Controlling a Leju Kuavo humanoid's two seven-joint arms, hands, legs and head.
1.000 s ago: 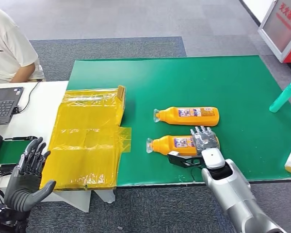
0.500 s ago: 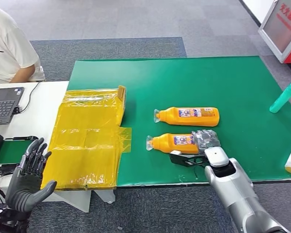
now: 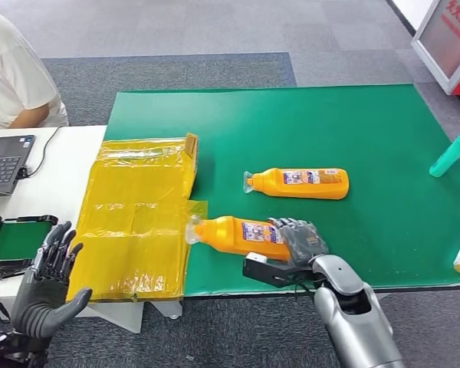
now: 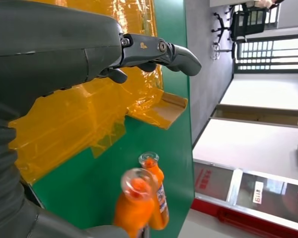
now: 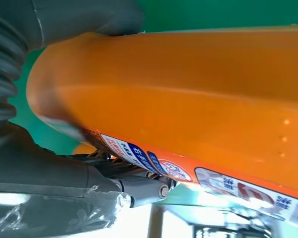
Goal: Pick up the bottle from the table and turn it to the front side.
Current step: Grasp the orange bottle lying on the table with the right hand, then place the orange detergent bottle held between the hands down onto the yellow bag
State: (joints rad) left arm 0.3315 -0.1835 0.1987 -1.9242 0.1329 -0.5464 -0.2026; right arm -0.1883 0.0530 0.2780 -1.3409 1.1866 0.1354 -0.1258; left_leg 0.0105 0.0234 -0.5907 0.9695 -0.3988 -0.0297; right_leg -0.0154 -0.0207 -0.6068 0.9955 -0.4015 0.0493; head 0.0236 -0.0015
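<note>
Fingers of the right hand [image 3: 300,239] wrap the base end of the orange bottle [image 3: 239,234], which lies lengthwise above the green mat [image 3: 355,123], its clear cap pointing to 9 o'clock over the edge of the yellow plastic sheet [image 3: 135,215]. A second orange bottle [image 3: 300,182] lies at 12 o'clock from the hand, well apart. At 9 o'clock, off the mat, the left hand [image 3: 45,287] hangs empty, fingers spread.
</note>
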